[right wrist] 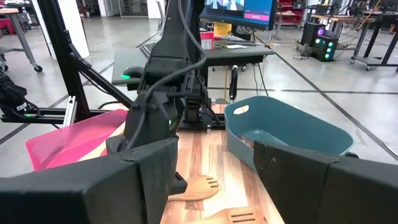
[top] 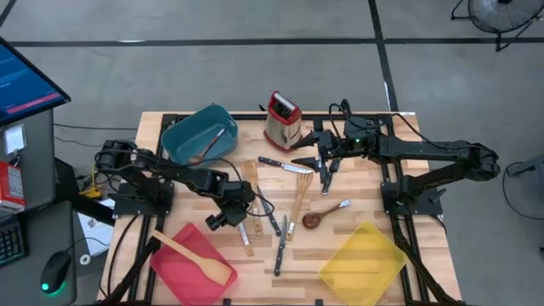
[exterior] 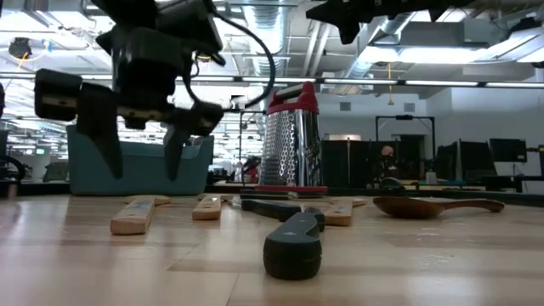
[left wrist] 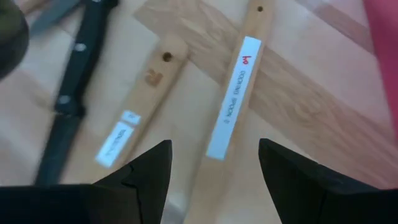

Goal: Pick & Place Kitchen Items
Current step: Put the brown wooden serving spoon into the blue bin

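1. Left gripper [top: 228, 214]: hangs above the table's middle at about 7 o'clock from centre, jaws apart and empty; the low view shows both fingers clear of the wood.
2. Left wrist view only: 2 light wooden handles [left wrist: 231, 106] lie side by side below the fingers [left wrist: 149, 168], each with a white sticker. One sticker has a red mark and small grey print reading roughly "cooking spoon"; the other is too blurred to read. A black-handled knife [left wrist: 68, 99] lies beside them.
3. Right gripper [top: 327, 166]: held high at about 1 o'clock, jaws apart, nothing between them. Its wrist view shows the room: grey floor, a desk with a lit monitor.
4. Kitchen items [top: 285, 223]: scattered over the middle of the table, from spatulas near the centre to a dark wooden spoon [top: 313, 219] at 5 o'clock. A light spatula [top: 197, 258] lies in the red bin [top: 170, 265] at 7 o'clock.
5. Other stock: teal bin [top: 189, 136] at 11 o'clock, yellow bin [top: 364, 265] at 5 o'clock, box grater [top: 282, 121] at 12 o'clock.
6. Surface: pale butcher-block table [top: 374, 200] on a black frame.
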`<action>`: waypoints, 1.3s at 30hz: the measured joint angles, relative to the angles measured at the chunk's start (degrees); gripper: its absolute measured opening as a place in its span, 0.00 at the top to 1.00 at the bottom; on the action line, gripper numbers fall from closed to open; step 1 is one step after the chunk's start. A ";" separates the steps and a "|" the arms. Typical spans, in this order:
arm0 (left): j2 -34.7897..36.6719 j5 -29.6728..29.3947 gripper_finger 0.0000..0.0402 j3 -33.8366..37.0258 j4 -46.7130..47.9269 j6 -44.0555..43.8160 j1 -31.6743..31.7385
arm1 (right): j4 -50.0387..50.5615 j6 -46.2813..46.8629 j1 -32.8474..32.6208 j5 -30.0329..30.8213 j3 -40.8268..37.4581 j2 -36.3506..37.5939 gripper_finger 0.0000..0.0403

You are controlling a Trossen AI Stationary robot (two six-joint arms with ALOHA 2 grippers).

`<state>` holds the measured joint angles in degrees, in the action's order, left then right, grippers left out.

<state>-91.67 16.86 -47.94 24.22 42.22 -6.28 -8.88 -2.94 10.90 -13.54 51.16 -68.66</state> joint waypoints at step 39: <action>-1.80 -6.01 0.85 0.24 -2.71 4.62 -0.07 | 1.20 -0.01 0.02 0.01 -0.02 0.00 0.45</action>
<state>-93.47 10.85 -47.71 21.51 46.83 -6.35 -7.68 -2.95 10.92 -13.53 51.13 -68.66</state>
